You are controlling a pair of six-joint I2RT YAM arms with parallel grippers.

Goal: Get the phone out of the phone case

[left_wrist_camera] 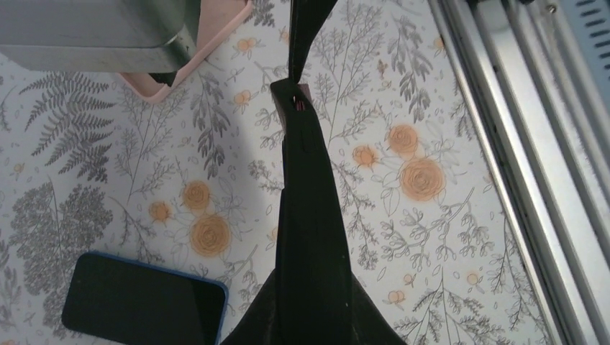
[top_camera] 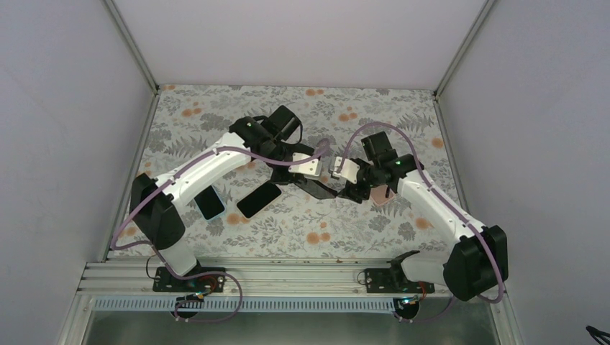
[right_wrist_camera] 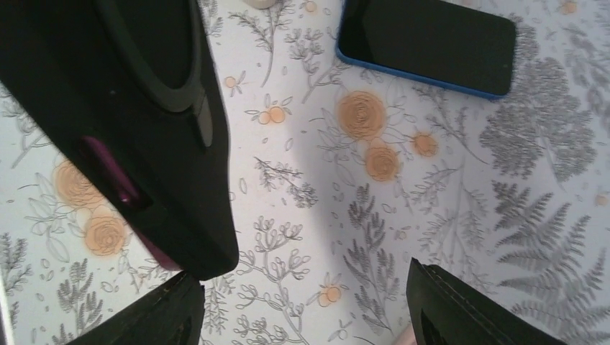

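Observation:
My left gripper [top_camera: 306, 181] is shut on a black phone case [top_camera: 321, 189] and holds it edge-on above the middle of the table. In the left wrist view the case [left_wrist_camera: 309, 208] runs up from the jaws [left_wrist_camera: 313, 309], with a purple phone edge [left_wrist_camera: 297, 105] showing at its tip. My right gripper [top_camera: 350, 188] is open beside the case's far end. In the right wrist view the case [right_wrist_camera: 122, 93] fills the upper left, with the purple phone [right_wrist_camera: 108, 165] showing through a cutout. Its corner sits just above the left finger [right_wrist_camera: 155, 316]. The right finger [right_wrist_camera: 467, 309] stands well apart.
A blue-cased phone [top_camera: 259, 199] and a second dark phone [top_camera: 210, 203] lie face up left of centre. Another blue-edged phone shows in the left wrist view [left_wrist_camera: 137, 302] and the right wrist view [right_wrist_camera: 431, 39]. A pink case [top_camera: 381, 195] lies under my right wrist. The metal rail [left_wrist_camera: 503, 144] runs along the near edge.

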